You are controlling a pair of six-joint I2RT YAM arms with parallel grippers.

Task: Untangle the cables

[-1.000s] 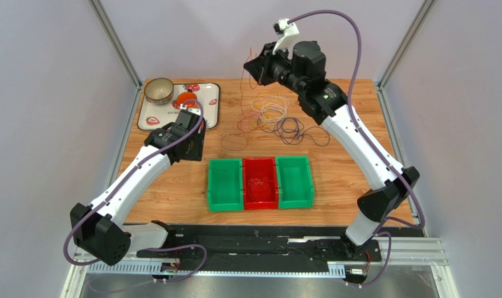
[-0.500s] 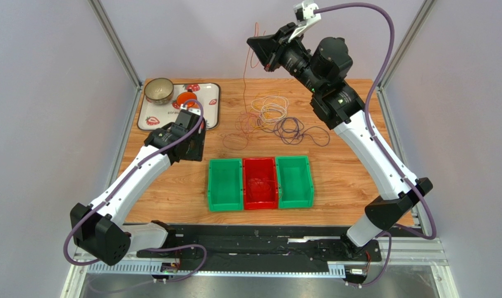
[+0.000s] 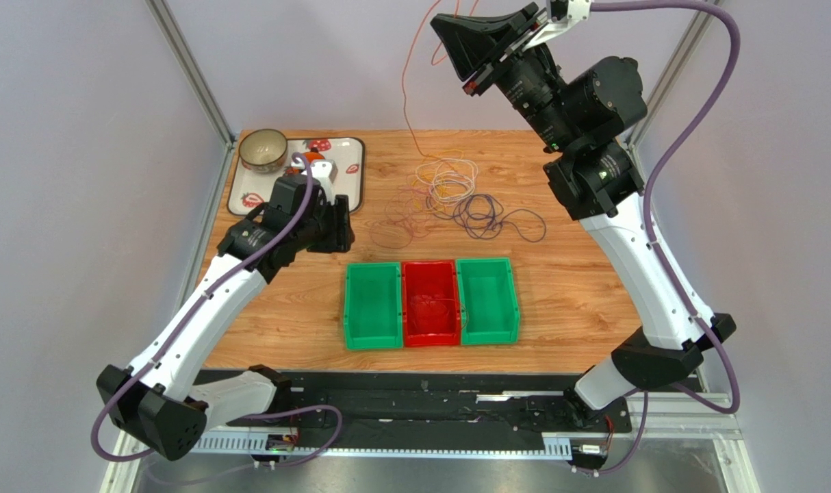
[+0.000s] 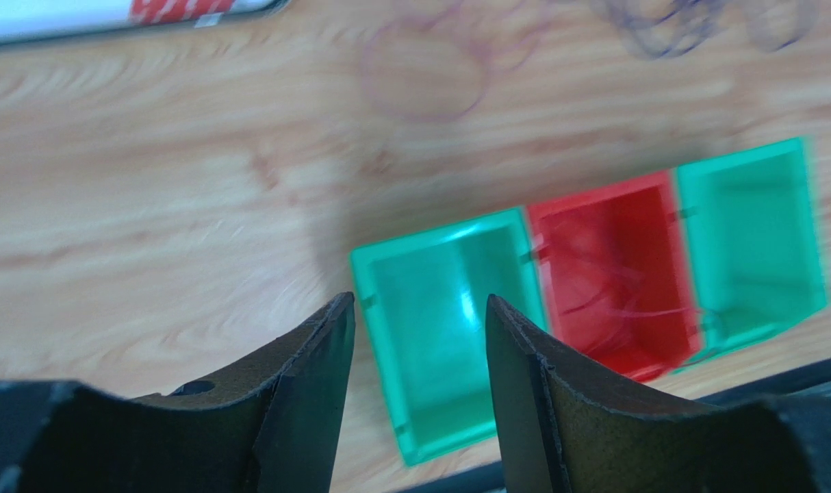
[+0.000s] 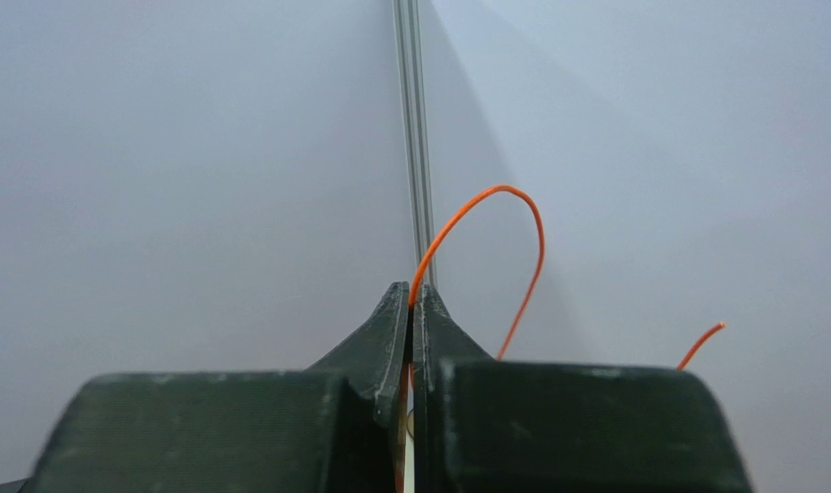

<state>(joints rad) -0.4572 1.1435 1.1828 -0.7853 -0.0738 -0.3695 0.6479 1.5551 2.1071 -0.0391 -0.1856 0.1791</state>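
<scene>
- Up high, right gripper [image 5: 410, 308] pinches orange cable [image 5: 502, 188] tight; the cable hangs lengthwise down toward the pile [image 3: 453, 190].
- Nearer that pile, on its left: left gripper [image 4: 420, 308], fingers apart, empty.

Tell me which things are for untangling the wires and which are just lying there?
For the job: orange cable pinched in the right pincer; cable pile on the table; open left pincer; probably the three bins, the red one holding wires.
Just lying about: strawberry tray; bowl on it.
</scene>
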